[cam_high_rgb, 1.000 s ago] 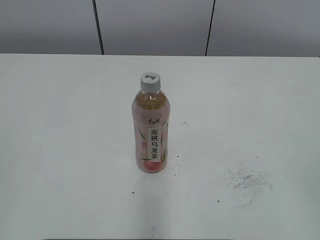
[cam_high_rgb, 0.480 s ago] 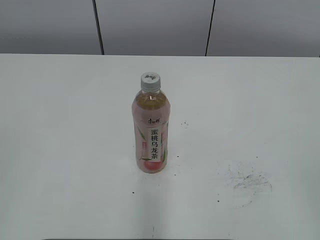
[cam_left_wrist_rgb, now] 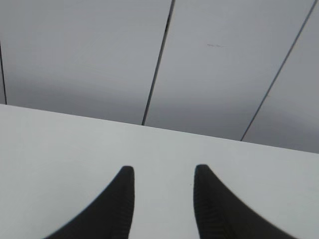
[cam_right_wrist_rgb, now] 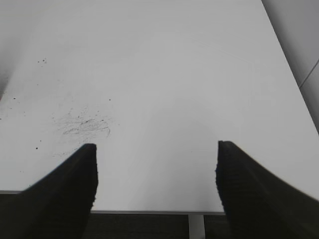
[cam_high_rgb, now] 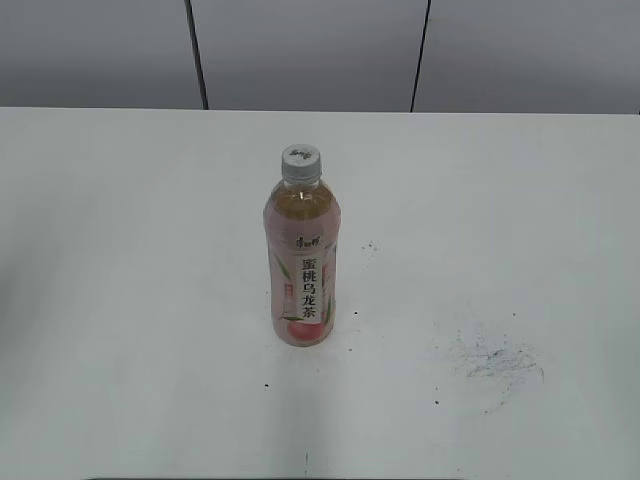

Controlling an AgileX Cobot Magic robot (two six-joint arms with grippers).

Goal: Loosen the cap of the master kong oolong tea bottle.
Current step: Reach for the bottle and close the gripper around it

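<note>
Across the last second nothing in the exterior view has changed: the bottle stands upright in the same spot near the middle of the table, its white label strip facing the camera, and the cap sits on the neck, seemingly fully seated. No arm has entered that view, so the task looks not yet begun; the cap is untouched and nothing steadies the bottle. The left gripper shows only in its wrist view, its two dark fingers parted with a clear gap and nothing between them, pointing across bare table toward the grey wall panels. The right gripper is spread wider, its fingers well apart and empty, hanging over the near table edge with the dark scuff marks ahead of it. Neither wrist camera sees the bottle, which suggests both arms are well away from it. The likely next step is an approach: one gripper to hold the body, the other to come down on the cap. The slim, tall bottle could tip if nudged before it is held.
</note>
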